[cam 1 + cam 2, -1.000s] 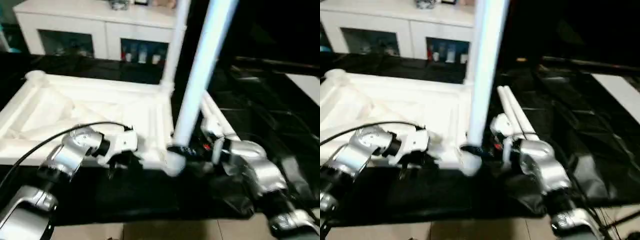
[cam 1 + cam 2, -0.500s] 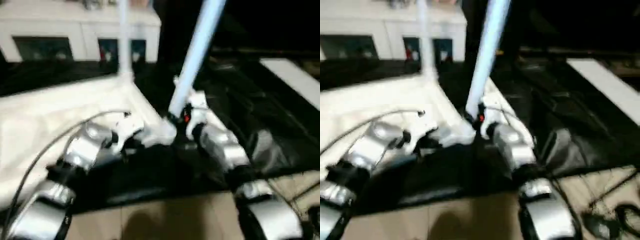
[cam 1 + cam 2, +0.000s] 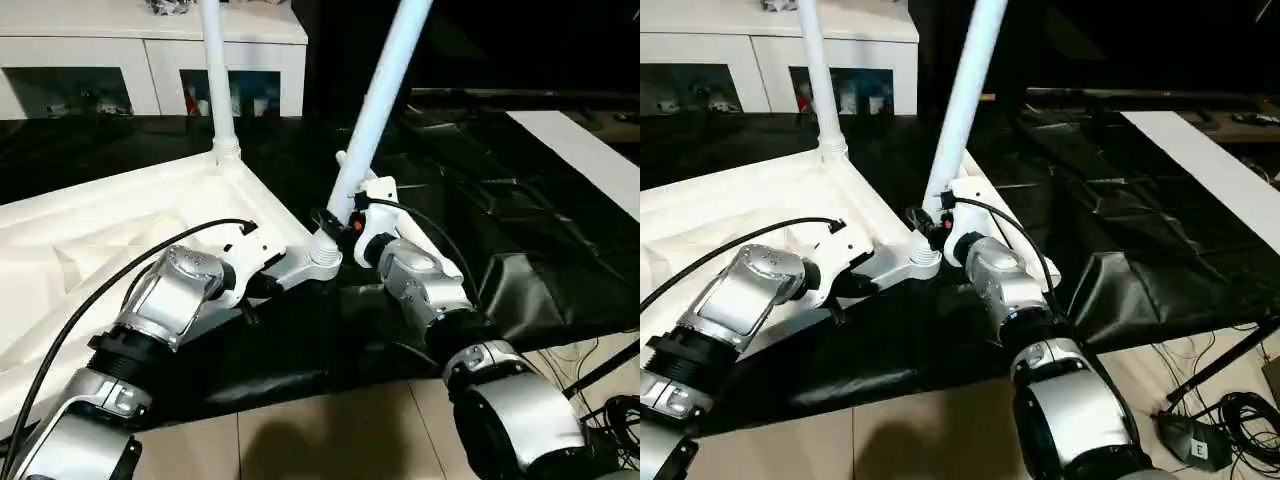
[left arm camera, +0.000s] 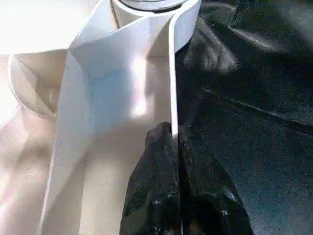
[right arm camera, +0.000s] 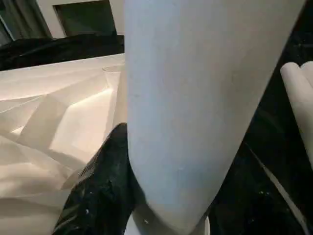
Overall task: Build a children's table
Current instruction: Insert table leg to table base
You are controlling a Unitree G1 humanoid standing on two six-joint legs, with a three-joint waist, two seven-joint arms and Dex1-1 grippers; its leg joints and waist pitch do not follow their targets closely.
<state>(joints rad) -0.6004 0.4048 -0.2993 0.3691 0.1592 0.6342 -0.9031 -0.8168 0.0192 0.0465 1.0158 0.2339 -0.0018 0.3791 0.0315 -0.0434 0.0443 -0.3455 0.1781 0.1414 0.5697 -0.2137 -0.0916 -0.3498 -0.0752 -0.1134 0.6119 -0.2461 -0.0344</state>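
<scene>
**Tabletop turned, leg now leaning**

Since a second ago the table top (image 3: 120,215) has turned on the black sheet (image 3: 520,200). Left gripper (image 4: 173,142) is clamped on the top's edge rib. Right gripper (image 3: 340,222) grasps the leg (image 3: 378,100) just above the near corner socket (image 3: 322,255); long axis leans up and right. Far leg (image 3: 215,70) stands near upright.

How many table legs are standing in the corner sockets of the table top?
2. One leg stands upright in the far corner socket; the other leg leans in the near corner socket, gripped by the right gripper. More may lie hidden.
</scene>
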